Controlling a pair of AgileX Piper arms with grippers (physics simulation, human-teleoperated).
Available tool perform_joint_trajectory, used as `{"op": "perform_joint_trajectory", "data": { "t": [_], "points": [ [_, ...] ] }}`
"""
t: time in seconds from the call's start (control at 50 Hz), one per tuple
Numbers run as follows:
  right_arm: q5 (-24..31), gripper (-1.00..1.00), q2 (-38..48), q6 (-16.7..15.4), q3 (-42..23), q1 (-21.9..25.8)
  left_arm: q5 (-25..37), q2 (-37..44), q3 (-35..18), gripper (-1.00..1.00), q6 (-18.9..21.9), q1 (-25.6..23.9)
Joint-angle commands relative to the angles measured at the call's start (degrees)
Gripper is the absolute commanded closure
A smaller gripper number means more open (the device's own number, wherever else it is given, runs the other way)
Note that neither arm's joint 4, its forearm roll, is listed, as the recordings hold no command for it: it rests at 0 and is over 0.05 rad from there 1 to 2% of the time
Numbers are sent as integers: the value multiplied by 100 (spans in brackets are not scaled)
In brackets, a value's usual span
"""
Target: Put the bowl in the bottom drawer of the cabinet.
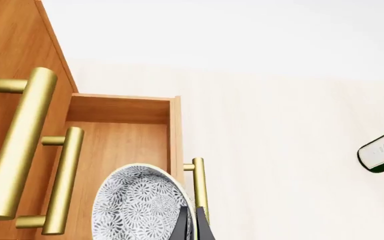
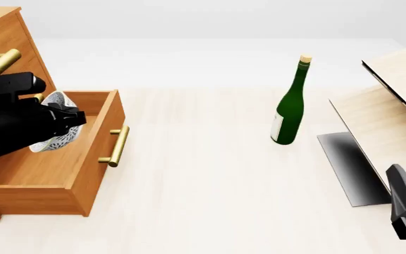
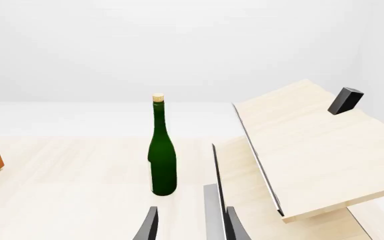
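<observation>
I see the bowl (image 2: pixel 56 123), white with a fine grey-blue flower speckle, pinched at its rim by my left gripper (image 2: pixel 72 120) and tilted over the open bottom drawer (image 2: pixel 83 174). That drawer is a plain orange-brown wooden box with a round brass bar handle (image 2: pixel 116 146); nothing lies on the floor I can see. It juts from the cabinet (image 2: pixel 6 37). A corked green glass bottle (image 2: pixel 289 106) stands well right, near slanted pale boards (image 2: pixel 390 106). My right gripper (image 3: pixel 188 225) hangs spread, holding nothing.
</observation>
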Motion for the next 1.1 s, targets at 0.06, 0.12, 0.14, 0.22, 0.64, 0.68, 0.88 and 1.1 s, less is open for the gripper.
{"op": "perform_joint_trajectory", "data": {
  "t": [0.06,0.12,0.14,0.22,0.64,0.68,0.88,1.1],
  "points": [
    [-1,-100,0,1,0,-1,-295,192,138,100,180,156],
    [0,-100,0,0,0,0,-292,213,117,100,208,172],
    [0,-100,0,0,0,0,-292,213,117,100,208,172],
    [0,-100,0,-1,0,0,119,127,-196,100,283,216],
    [0,-100,0,1,0,0,-239,416,39,100,419,350],
    [-2,-100,0,1,0,1,-576,556,245,100,447,363],
    [0,-100,0,0,0,0,-321,515,131,100,561,437],
    [0,-100,0,0,0,1,-316,538,197,100,674,498]
  ]
}}
